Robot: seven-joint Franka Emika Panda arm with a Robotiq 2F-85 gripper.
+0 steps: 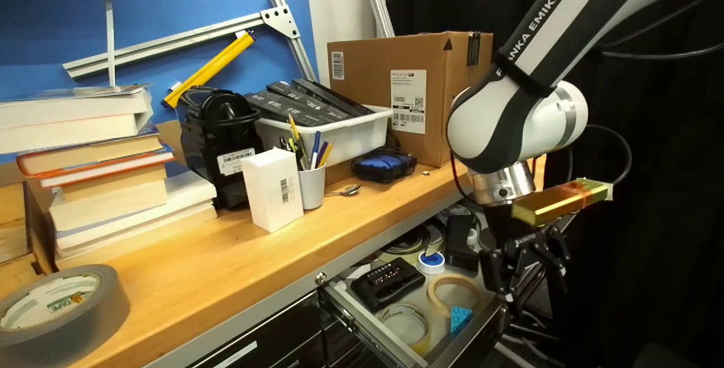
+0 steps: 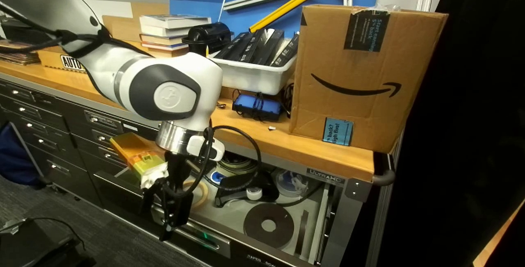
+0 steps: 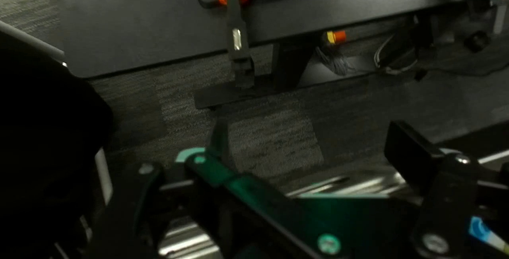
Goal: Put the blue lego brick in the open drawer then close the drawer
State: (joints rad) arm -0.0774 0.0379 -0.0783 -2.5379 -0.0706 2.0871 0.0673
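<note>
The first half of the job looks done and the second half does not. The blue lego brick [image 1: 461, 320] lies inside the open drawer [image 2: 227, 217], near its front wall. It sits at about five o'clock from the beige tape ring [image 1: 433, 295]; I can't tell if the two touch. The drawer sticks well out from under the desk [image 1: 350, 215], so closing it is what is left.

The end effector [image 1: 534, 289] holds nothing: in the wrist view its two fingers [image 3: 413, 151] are spread wide apart. In an exterior view it hangs at two o'clock from the brick, by the drawer's front. In an exterior view the silver handle [image 2: 213, 242] pokes out from behind it toward four o'clock. I can't tell if they touch. My guess is that the front now needs a push straight back.
</note>
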